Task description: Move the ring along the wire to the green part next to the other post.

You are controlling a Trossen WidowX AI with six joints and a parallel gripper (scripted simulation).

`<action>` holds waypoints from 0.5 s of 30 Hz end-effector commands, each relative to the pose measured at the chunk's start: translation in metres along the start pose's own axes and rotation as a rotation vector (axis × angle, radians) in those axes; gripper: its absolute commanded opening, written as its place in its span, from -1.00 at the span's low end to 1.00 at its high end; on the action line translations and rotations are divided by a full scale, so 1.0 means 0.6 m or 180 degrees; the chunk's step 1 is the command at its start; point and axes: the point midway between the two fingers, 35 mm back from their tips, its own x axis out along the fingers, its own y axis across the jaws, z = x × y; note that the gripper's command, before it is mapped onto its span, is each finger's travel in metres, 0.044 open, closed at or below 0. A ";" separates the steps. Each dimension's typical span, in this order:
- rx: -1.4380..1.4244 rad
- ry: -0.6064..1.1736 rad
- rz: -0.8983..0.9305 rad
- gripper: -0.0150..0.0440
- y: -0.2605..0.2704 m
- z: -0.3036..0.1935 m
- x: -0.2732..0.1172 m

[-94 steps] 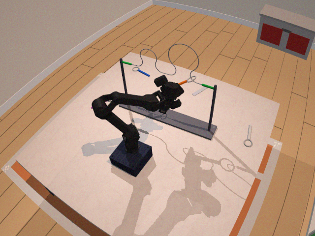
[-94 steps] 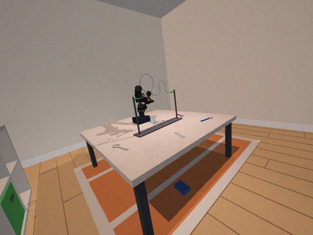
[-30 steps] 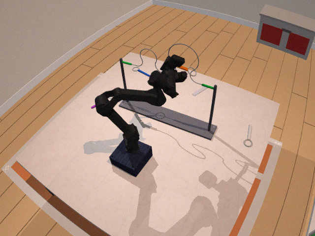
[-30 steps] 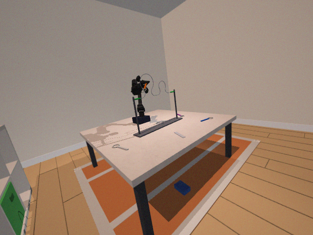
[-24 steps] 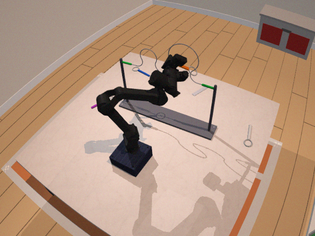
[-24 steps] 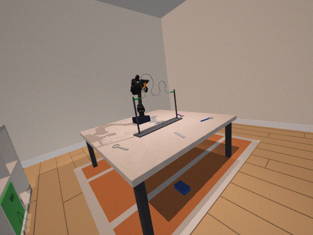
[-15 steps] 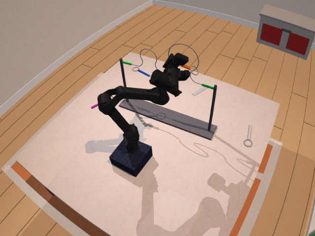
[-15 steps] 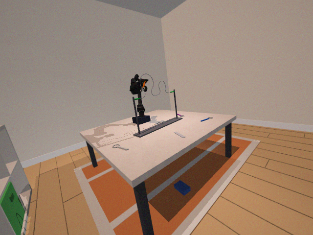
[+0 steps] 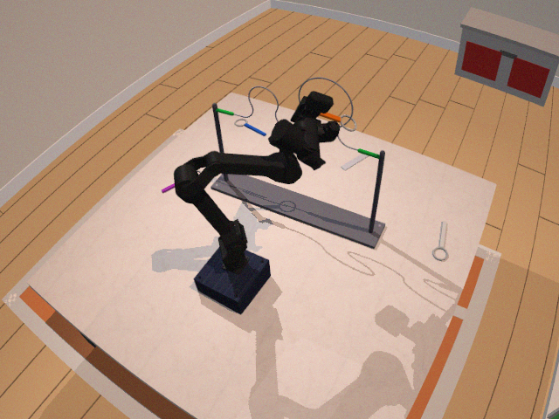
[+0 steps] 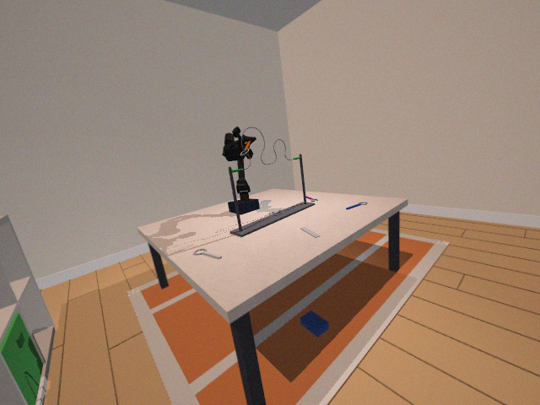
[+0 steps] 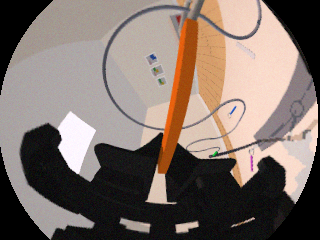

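My gripper [image 9: 326, 118] [image 10: 252, 140] [image 11: 163, 135] is clamped on the orange handle [image 9: 330, 117] [image 10: 247, 145] [image 11: 181, 85]. The ring [image 9: 354, 123] [image 10: 245, 148], upper right of centre in the top view, is at the big loop of the wire [image 9: 331, 79] [image 10: 263, 148] [image 11: 105, 75]. Pickup: done. Traverse: in part; I judge the start was the green end [image 9: 369, 153] [image 10: 237, 170] at right. Outstanding: 1 big loop, 1 smaller bend, the green end [image 9: 224, 111] [image 10: 297, 158] [image 11: 215, 154] at upper left, release and withdrawal. Contact with grey wire: cannot tell.
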 end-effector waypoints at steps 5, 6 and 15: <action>-0.0269 0.0002 -0.0156 -1.00 -0.002 -0.004 0.001; -0.0297 0.0001 -0.0174 -1.00 -0.002 -0.004 0.001; -0.0523 -0.0011 -0.0325 -1.00 -0.007 -0.003 0.001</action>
